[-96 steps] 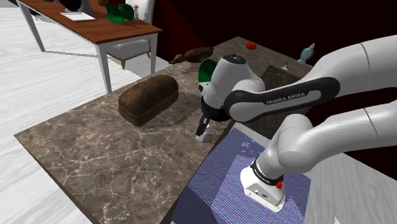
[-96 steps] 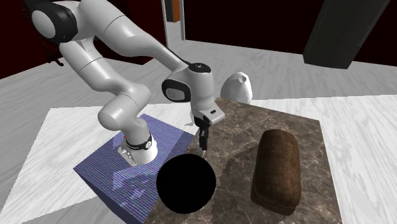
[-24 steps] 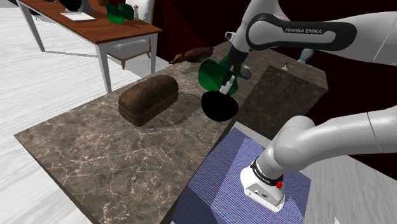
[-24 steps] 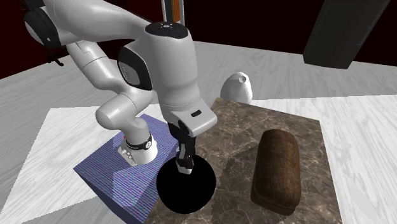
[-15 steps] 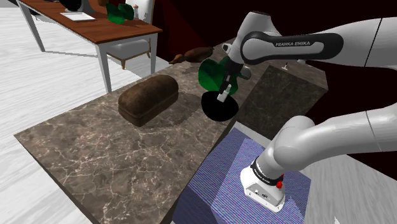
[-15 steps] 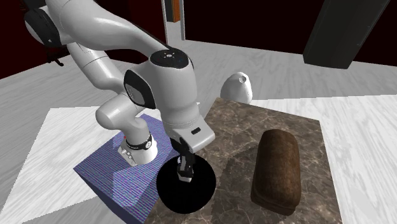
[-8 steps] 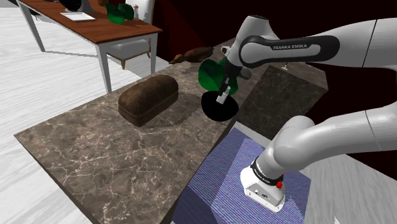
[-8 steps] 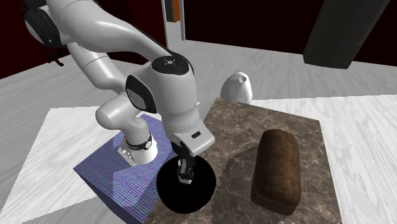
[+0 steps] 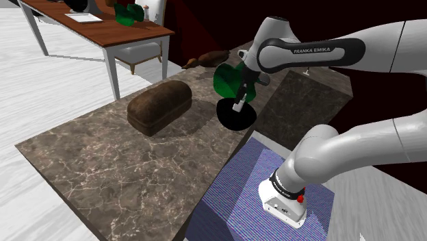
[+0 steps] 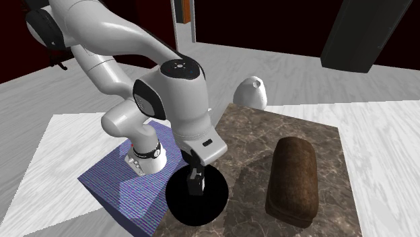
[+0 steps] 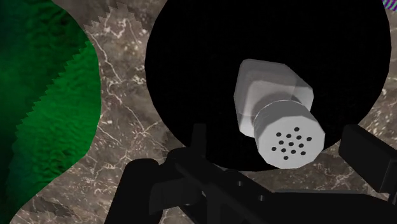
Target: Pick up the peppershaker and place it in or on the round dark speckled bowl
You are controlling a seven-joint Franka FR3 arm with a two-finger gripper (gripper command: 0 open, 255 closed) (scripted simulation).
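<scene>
The round black bowl [image 9: 236, 118] [image 10: 196, 200] [image 11: 191, 70] sits on the marble counter's edge closest to the arm's stand. The grey-white peppershaker [image 11: 277, 114] [image 9: 237, 107] stands inside it, its holed cap facing the hand. My gripper [image 9: 238, 103] [image 10: 195, 180] [image 11: 277, 135] hangs low over the bowl with the shaker between its fingers. The jaws stand open, each with a small gap to the shaker's sides.
A brown bread loaf [image 9: 159, 106] [image 10: 293, 178] lies on the counter [image 9: 102, 164]. A green leafy thing [image 9: 224, 81] [image 11: 44, 108] stands right beside the bowl. A dark inset panel [image 9: 301, 103] lies to the shoulder view's right. A wooden table [image 9: 102, 27] stands far back.
Over the last seconds the gripper carried the shaker over the bowl and lowered it in. In the last half second the arm has stayed nearly still.
</scene>
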